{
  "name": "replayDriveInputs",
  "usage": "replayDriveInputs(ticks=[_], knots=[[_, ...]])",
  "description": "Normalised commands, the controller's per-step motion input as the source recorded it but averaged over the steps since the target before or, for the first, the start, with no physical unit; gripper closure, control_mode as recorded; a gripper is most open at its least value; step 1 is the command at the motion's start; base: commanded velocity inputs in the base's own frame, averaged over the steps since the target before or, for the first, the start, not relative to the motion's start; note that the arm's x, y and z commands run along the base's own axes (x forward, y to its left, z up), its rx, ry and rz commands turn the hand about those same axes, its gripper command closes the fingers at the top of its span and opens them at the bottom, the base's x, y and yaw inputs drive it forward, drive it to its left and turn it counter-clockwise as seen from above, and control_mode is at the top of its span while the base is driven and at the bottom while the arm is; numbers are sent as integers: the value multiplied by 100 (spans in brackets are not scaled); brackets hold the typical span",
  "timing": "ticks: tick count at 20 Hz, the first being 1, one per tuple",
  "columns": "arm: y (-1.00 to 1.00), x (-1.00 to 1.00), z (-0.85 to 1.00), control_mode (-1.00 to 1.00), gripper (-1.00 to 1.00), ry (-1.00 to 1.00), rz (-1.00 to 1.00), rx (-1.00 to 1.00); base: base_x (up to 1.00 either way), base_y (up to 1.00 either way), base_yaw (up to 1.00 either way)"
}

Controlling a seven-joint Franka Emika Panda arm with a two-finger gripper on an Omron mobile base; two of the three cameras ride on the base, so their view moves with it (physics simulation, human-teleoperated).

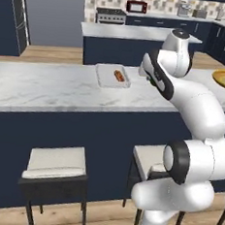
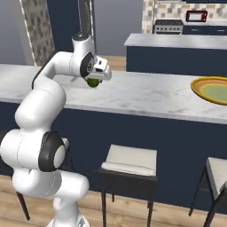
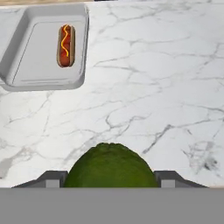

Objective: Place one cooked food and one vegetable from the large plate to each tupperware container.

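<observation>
My desk [image 3: 144,87] is white marble with grey veins. The tray [image 3: 26,72] is white, its hot dog [image 3: 65,45] red-brown with yellow squiggle. The plate [image 2: 213,90] shows a yellow-orange rim, and my vegetable [image 3: 109,166] is dark green.

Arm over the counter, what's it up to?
The gripper is shut on a round green vegetable above the marble counter. A white container nearby holds a hot dog. The plate sits farther along the counter. The vegetable isn't in the container yet.

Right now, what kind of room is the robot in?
A kitchen, it seems: a long marble counter with stools tucked below it, and a stove with a red microwave at the back wall.
</observation>
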Motion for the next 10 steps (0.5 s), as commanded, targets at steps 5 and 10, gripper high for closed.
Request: replayDriveInputs(ticks=[5, 10], knots=[[0, 0, 0, 100, 100, 0, 0, 0, 19, 56, 0], [0, 0, 0, 100, 100, 0, 0, 0, 43, 37, -4]])
